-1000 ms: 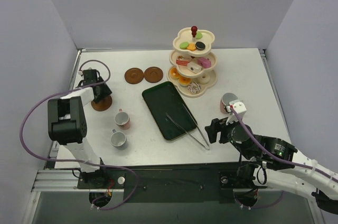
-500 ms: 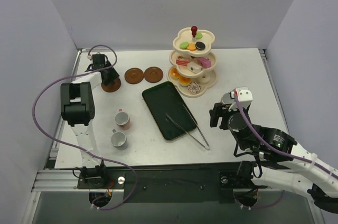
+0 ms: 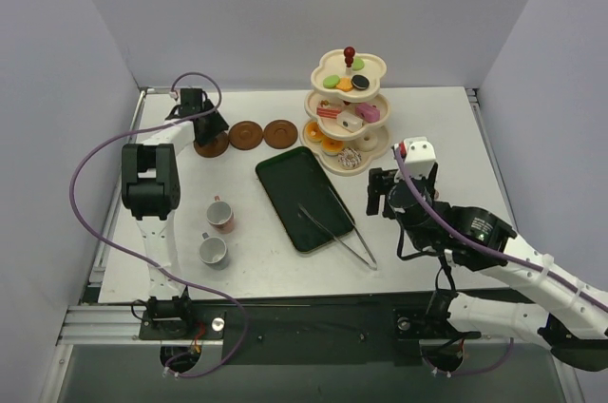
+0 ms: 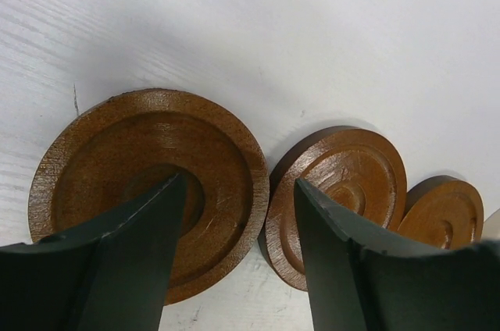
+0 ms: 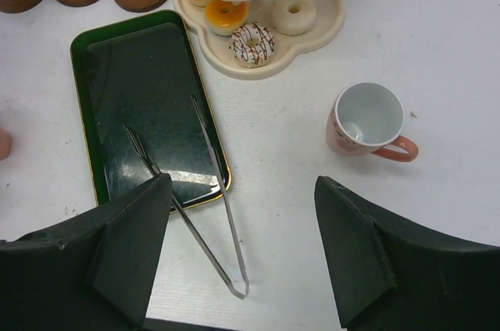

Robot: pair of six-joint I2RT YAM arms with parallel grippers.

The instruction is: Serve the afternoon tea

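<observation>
L gripper [image 4: 238,183], upper left in top view: jaws apart, astride the rim of 1st saucer [image 4: 117,159], one finger over its well, the other over 2nd saucer [image 4: 348,183]. 3rd saucer [image 4: 443,212] sits just beside that, all in a row. R gripper [image 5: 242,183]: jaws wide apart, nothing in them, above table [image 5: 437,253] btwn tray [image 5: 133,89] w/ tongs [image 5: 219,190] and upright pink cup [image 5: 367,122]. Stand [image 3: 347,104] w/ sweets [image 5: 251,40] top centre. 2nd cup [image 3: 220,215] and 3rd cup [image 3: 213,250] lower left.

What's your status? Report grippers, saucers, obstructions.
Left gripper straddling leftmost saucer rim, grip unclear. Right gripper open, empty, near pink cup. Three saucers lined up beside stand. Tongs lying across tray.
</observation>
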